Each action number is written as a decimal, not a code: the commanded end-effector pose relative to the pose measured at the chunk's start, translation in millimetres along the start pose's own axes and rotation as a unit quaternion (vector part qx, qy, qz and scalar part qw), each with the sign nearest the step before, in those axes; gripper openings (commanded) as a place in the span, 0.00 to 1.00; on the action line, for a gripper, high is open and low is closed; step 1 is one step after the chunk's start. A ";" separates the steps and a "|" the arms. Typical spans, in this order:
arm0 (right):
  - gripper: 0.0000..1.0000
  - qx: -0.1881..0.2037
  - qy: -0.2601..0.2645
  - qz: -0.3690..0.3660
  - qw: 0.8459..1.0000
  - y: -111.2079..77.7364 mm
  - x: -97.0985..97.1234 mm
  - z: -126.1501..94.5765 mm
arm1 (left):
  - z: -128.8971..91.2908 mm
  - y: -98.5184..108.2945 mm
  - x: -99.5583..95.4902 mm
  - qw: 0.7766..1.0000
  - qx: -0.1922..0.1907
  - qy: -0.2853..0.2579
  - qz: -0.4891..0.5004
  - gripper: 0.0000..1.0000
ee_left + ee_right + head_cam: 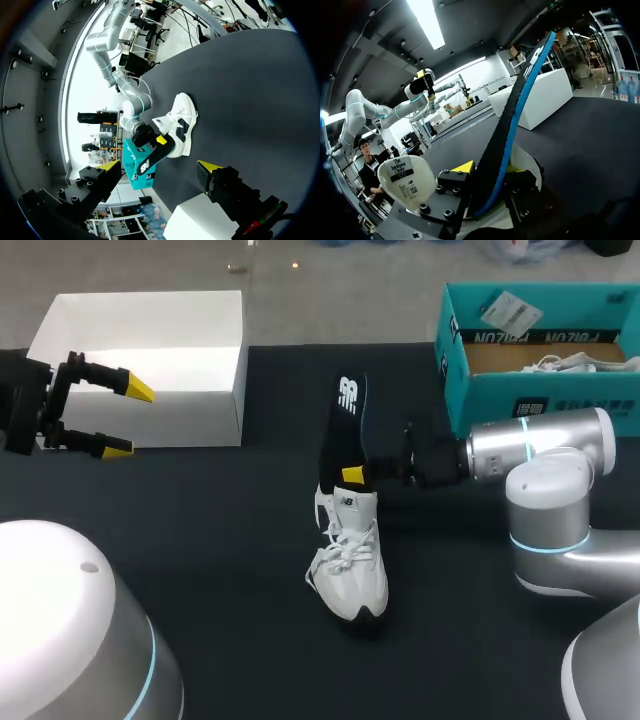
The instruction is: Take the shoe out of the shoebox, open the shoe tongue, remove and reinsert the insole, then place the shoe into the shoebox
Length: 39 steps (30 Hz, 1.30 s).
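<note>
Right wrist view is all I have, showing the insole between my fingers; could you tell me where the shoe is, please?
Observer: The shoe stands on the table, toe toward the near edge, with the insole's lower end at its opening.
Operator: Thanks; is my other arm near it?
Observer: No, the left gripper is open, off by the white box.
Operator: And its box?
Observer: The teal shoebox sits at the table's far right corner.

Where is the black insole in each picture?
Head view: the insole stands at the white shoe's heel, held in the right gripper.
Left wrist view: the insole is far ahead, beside the shoe.
Right wrist view: the insole rises between this gripper's own fingers.
Shared landmark: the white box, seen in all three.
</note>
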State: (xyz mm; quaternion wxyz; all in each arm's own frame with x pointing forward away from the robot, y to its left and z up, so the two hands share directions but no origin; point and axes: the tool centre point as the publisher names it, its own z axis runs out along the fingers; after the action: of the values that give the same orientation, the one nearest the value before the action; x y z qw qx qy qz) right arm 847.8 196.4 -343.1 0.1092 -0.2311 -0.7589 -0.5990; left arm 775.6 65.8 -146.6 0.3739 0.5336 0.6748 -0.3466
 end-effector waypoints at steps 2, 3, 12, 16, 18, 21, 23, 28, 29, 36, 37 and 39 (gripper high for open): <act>1.00 -0.007 -0.004 -0.011 1.000 11.7 -0.3 1.2 | -0.2 -0.4 -0.3 1.000 0.000 0.002 0.000 1.00; 1.00 -0.008 -0.005 -0.016 1.000 14.3 -0.7 1.5 | -0.2 -0.4 -0.3 1.000 0.000 0.002 0.000 1.00; 0.34 -0.007 -0.008 -0.022 1.000 16.7 -1.5 4.5 | -0.2 -0.4 -0.3 1.000 0.000 0.002 0.000 1.00; 0.00 -0.004 -0.014 -0.019 1.000 12.4 -1.1 3.5 | -0.2 -0.4 -0.3 1.000 0.000 0.002 0.000 1.00; 0.00 -0.002 -0.015 -0.018 1.000 11.0 -0.4 2.8 | -0.2 -0.4 -0.3 1.000 0.000 0.002 0.000 1.00; 0.00 0.000 -0.024 -0.010 1.000 7.4 0.4 0.7 | -0.2 -0.4 -0.3 1.000 0.000 0.002 0.000 1.00; 0.00 -0.009 -0.037 0.007 0.999 5.5 -2.0 -0.7 | -0.2 -0.4 -0.3 1.000 0.000 0.002 0.000 1.00; 0.00 -0.015 -0.042 0.012 0.999 8.6 -1.4 0.9 | -0.2 -0.4 -0.3 1.000 0.000 0.002 0.000 1.00; 0.00 -0.011 -0.041 0.010 0.999 8.7 -0.9 1.6 | -0.2 -0.4 -0.3 1.000 0.000 0.002 0.000 1.00; 0.00 0.014 -0.036 0.011 0.999 -2.4 -2.0 -1.5 | -0.2 -0.4 -0.3 1.000 0.000 0.002 0.000 1.00; 0.00 0.015 -0.037 0.013 0.999 -3.6 -2.4 -2.7 | -0.2 -0.4 -0.3 1.000 0.000 0.002 0.000 1.00; 0.00 0.017 -0.044 0.023 0.999 -6.0 -3.5 -4.3 | -0.2 -0.4 -0.3 1.000 0.000 0.002 0.000 1.00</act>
State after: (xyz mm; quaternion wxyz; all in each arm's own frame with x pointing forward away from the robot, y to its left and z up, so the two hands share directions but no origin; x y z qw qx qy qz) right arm 848.4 191.0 -348.9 0.0912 -0.2671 -0.7638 -0.5804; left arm 775.6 65.8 -146.5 0.3738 0.5337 0.6748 -0.3466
